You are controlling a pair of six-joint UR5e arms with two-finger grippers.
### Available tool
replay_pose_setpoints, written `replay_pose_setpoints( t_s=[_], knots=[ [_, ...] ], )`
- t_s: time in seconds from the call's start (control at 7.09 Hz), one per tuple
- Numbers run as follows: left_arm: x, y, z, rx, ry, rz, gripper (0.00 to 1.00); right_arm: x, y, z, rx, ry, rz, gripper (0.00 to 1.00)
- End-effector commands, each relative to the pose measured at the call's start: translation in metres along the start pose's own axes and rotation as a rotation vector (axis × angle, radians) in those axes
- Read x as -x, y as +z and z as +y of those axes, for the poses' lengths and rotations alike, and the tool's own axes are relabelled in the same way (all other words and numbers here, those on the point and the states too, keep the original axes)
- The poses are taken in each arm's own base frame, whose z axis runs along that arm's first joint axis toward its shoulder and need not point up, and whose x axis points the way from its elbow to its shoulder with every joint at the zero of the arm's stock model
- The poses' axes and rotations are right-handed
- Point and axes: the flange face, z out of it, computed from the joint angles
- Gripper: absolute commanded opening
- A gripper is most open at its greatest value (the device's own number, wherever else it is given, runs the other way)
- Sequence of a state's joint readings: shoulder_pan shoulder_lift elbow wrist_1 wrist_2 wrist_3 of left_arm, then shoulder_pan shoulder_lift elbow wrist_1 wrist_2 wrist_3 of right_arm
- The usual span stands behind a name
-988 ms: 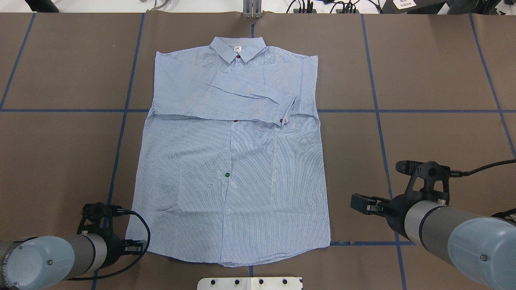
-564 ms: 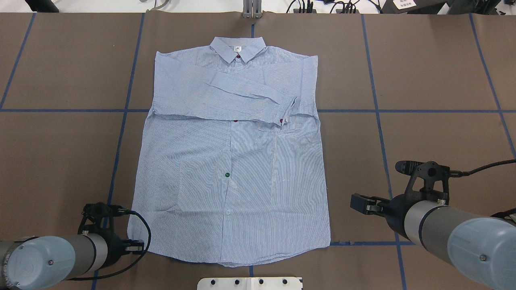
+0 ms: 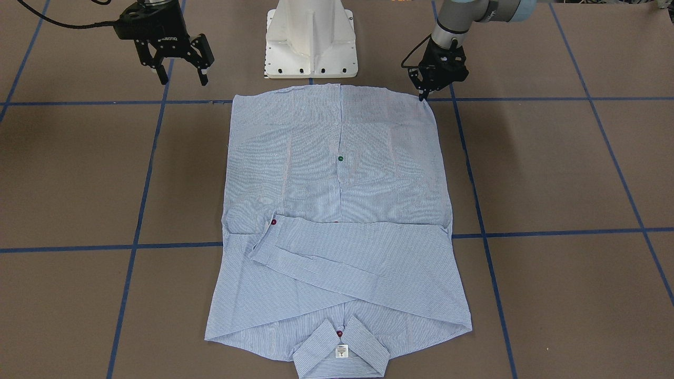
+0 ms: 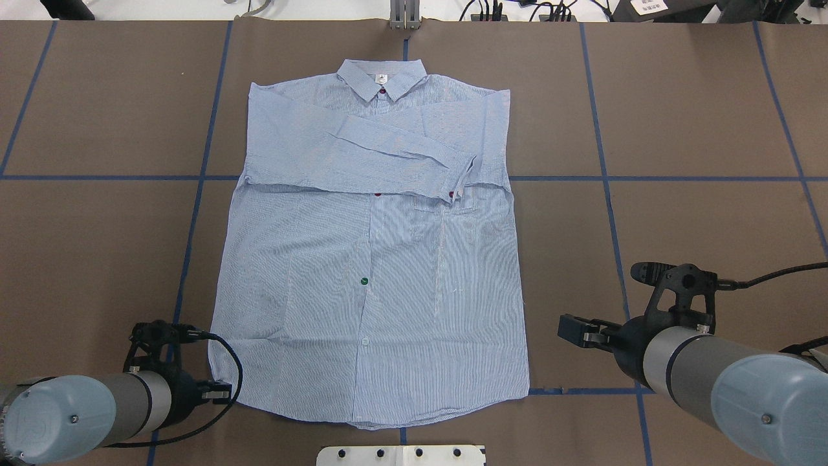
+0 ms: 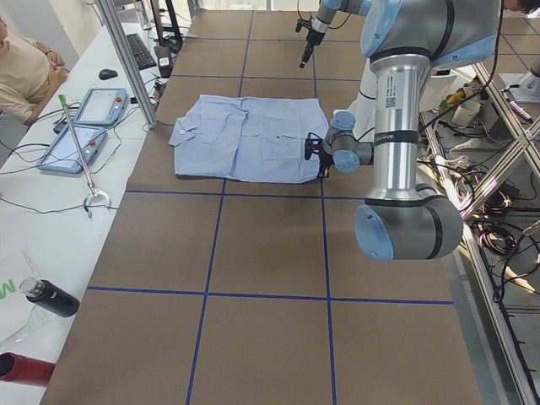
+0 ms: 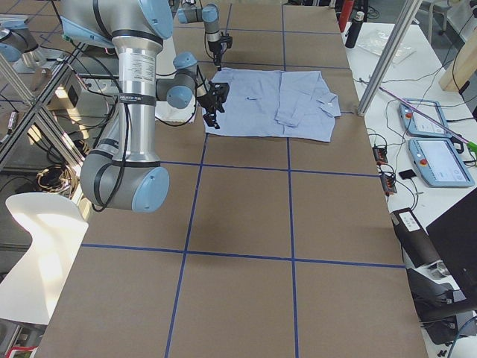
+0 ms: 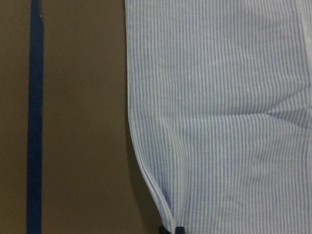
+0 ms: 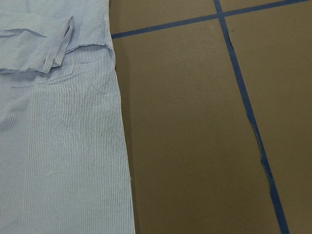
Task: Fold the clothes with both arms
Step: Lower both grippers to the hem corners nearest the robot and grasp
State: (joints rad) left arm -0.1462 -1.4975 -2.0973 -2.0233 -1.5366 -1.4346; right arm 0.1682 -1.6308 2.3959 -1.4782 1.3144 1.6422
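Note:
The light blue striped shirt [image 4: 369, 259] lies flat on the brown table, front up, collar at the far side, both sleeves folded across the chest. It also shows in the front view [image 3: 337, 210]. My left gripper [image 3: 422, 96] is down at the shirt's near left hem corner. In the left wrist view its fingertips [image 7: 171, 229] are shut together on the hem edge of the shirt [image 7: 219, 122]. My right gripper [image 3: 183, 79] is open and empty, above the table to the right of the near right hem corner [image 4: 521, 388]. The right wrist view shows the shirt's right edge [image 8: 58, 122].
The white pedestal base [image 3: 310, 39] stands just behind the hem. Blue tape lines [image 4: 601, 175] cross the brown table. A side bench with tablets [image 5: 97, 105] and a seated person [image 5: 21, 67] lies past the collar end.
The shirt's near left hem corner now has my left gripper closed on it. My right gripper has edged a little toward the shirt.

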Motion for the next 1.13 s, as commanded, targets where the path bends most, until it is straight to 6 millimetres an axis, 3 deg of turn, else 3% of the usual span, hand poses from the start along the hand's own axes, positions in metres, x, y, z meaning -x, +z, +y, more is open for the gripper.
replay_pose_setpoints(
  t_s=[0.0, 0.28, 0.42, 0.71, 0.99],
  knots=[
    [-0.012, -0.009, -0.003, -0.007, -0.007, 0.031, 0.0, 0.019, 0.013, 0.041, -0.05, 0.105, -0.03, 0.91],
    [-0.015, -0.01, -0.004, -0.008, -0.009, 0.038, 0.0, 0.05, 0.063, 0.082, -0.047, 0.193, -0.001, 0.86],
    [-0.016, -0.01, -0.004, -0.008, -0.01, 0.038, 0.0, 0.053, 0.075, 0.091, -0.062, 0.187, 0.007, 0.84],
    [-0.019, -0.01, -0.004, -0.008, -0.011, 0.045, 0.0, 0.055, 0.084, 0.11, -0.054, 0.198, 0.017, 0.81],
    [-0.022, -0.011, -0.004, -0.009, -0.011, 0.051, 0.0, 0.052, 0.092, 0.12, -0.066, 0.178, 0.03, 0.64]
  ],
)
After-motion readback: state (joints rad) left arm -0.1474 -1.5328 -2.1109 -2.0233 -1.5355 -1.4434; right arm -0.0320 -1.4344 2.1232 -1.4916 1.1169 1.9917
